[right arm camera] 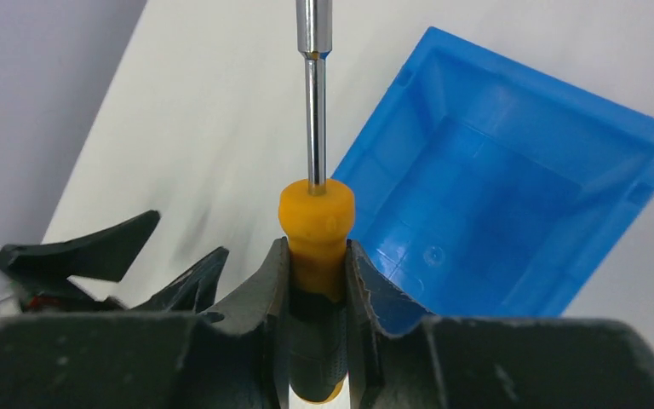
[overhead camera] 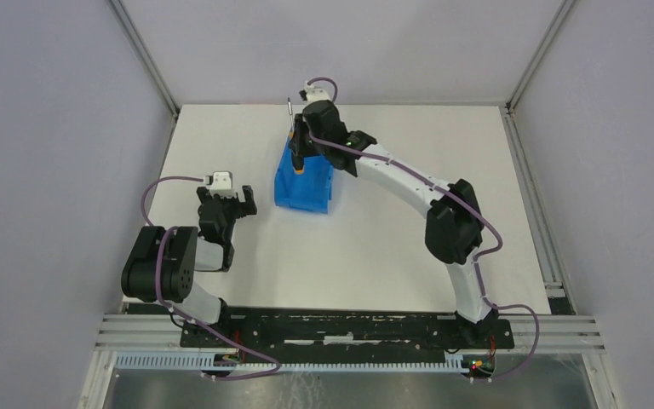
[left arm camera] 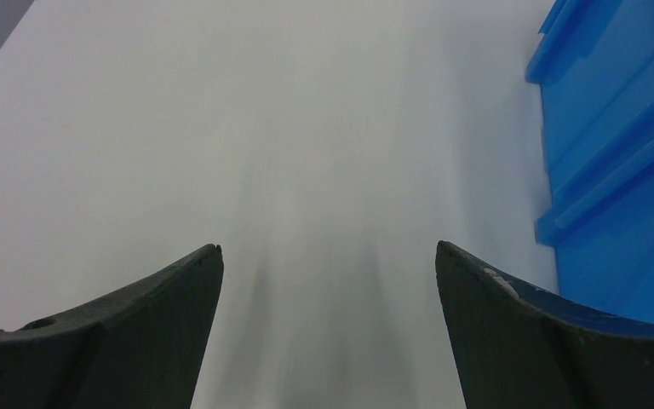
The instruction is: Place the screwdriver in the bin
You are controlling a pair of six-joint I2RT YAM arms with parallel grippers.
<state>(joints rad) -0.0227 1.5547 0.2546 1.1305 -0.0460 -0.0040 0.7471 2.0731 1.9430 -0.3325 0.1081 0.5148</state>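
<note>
The screwdriver (right arm camera: 315, 228) hangs in the air above the bin (right arm camera: 553, 102), its orange-yellow handle pinched between the narrow-set jaws of the right gripper (right arm camera: 317, 251) and its thin metal shaft pointing away from the wrist toward the far side of the table (left arm camera: 221, 128). In the right wrist view the blue bin's hollow lies below and to the right of the handle, with nothing visible inside it, while the shaft reaches out over the white surface beside the bin's wall. From overhead the right arm arches across the table to the bin's far end. The left gripper (left arm camera: 328, 247) rests low and wide open near the bin's left side, holding nothing. By these views the carry is still under way and the release is yet to come; the next move appears to call for the handle to sit squarely over the opening before the jaws part, lest the long shaft catch the rim and tip the tool outside
</note>
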